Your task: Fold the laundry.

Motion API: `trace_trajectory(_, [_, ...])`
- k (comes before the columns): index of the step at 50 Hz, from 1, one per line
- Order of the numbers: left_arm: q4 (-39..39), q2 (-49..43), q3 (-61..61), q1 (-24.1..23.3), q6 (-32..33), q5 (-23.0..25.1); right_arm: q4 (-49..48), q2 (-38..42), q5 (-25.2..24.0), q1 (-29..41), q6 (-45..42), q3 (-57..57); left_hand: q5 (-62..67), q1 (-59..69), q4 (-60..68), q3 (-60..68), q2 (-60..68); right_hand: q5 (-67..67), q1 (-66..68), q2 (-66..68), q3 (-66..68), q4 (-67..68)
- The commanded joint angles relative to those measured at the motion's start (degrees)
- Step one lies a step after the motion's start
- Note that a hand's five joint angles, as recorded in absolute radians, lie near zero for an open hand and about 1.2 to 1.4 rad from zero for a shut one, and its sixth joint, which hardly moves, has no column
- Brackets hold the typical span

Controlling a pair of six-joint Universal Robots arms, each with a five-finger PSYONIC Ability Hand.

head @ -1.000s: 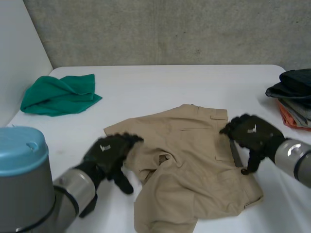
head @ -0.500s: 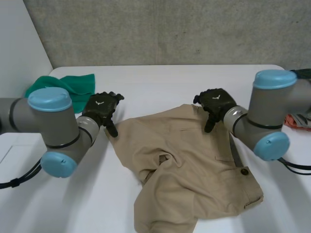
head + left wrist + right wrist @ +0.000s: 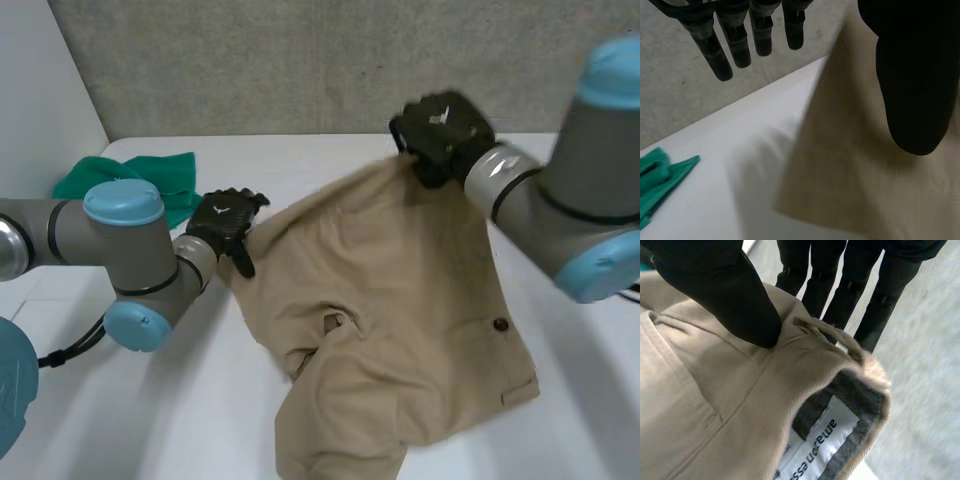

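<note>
Khaki trousers (image 3: 380,300) lie crumpled on the white table (image 3: 300,170), with a button near their right side. My right hand (image 3: 440,125) is shut on their waistband at the far edge, thumb and fingers pinching it, and holds that part raised off the table. In the right wrist view the thumb (image 3: 725,285) presses the waistband (image 3: 805,355) against the fingers, beside a white label (image 3: 817,445). My left hand (image 3: 225,218) is open at the trousers' far left edge. Its straight fingers (image 3: 740,35) reach past the edge (image 3: 805,150), and its thumb (image 3: 912,75) is over the cloth.
A bunched green cloth (image 3: 150,178) lies at the table's back left, close behind my left arm, and also appears beyond the left hand's fingers (image 3: 660,172). A concrete wall (image 3: 300,60) rises behind the table. A white panel (image 3: 40,110) stands at the left.
My right hand has shut on the waistband and lifted it up and towards the back, pulling the trousers taut. My left hand has stayed at the left edge, still open.
</note>
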Motion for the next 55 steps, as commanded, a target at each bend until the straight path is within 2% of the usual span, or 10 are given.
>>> trace_trajectory(1, [-1.62,-0.46,0.32,-1.54,-0.5,1.28,0.07,-11.87,-1.72,-0.77,2.3,5.9,48.38,48.47,48.35,48.05,47.75,12.66,16.87,12.62,12.11,11.59])
trace_trajectory(2, [-1.71,-0.19,0.15,-2.07,-0.41,0.67,0.16,-12.22,-1.63,-0.94,2.39,5.98,63.98,64.07,63.95,63.65,63.35,12.66,16.87,12.62,12.11,11.59])
trace_trajectory(5, [-1.71,1.82,-0.56,-2.86,-0.5,-0.12,0.86,-13.1,-1.11,-1.03,2.22,6.07,64.14,64.22,64.11,63.8,63.51,12.66,16.87,12.62,12.11,11.59])
trace_trajectory(9, [-1.62,15.84,-4.58,-2.78,-1.2,-2.23,2.97,-13.72,-1.1,-1.82,1.69,5.02,64.14,64.22,64.11,63.8,63.51,12.66,16.87,12.62,12.11,11.59])
trace_trajectory(20, [-0.92,44.25,-6.72,-3.13,-3.31,-1.97,9.21,-22.06,-1.02,-4.2,-0.16,-2.01,64.14,64.22,64.11,63.8,63.51,12.66,16.87,12.62,12.11,11.59])
trace_trajectory(35, [-1.27,63.08,-1.54,-3.13,-4.37,-1.53,17.91,-38.5,-0.75,-5.51,0.19,-10.09,64.14,64.22,64.11,63.8,63.51,12.66,16.87,12.62,12.11,11.59])
trace_trajectory(40, [-1.44,62.57,0.67,-2.86,-4.28,-1.44,20.37,-38.68,-0.75,-5.43,0.9,-13.7,64.14,64.22,64.11,63.8,63.51,12.66,16.87,12.62,12.11,11.59])
trace_trajectory(45, [-1.09,55.3,1.11,-1.73,-4.28,-1.18,21.08,-35.7,-0.84,-5.69,2.74,-14.23,64.14,64.22,64.11,63.8,63.51,12.66,16.87,12.62,12.11,11.59])
trace_trajectory(50, [-0.74,46.06,1.46,2.49,-4.19,-1.0,21.08,-24.28,-0.75,-5.6,5.73,-14.32,64.14,64.22,64.11,63.8,63.51,12.66,16.87,12.62,12.11,11.59])
trace_trajectory(55, [5.92,32.98,3.3,5.66,-4.19,-0.92,19.94,-14.35,0.38,-5.25,7.84,-15.63,64.14,64.22,64.11,63.8,63.51,12.66,16.87,12.62,12.11,11.59])
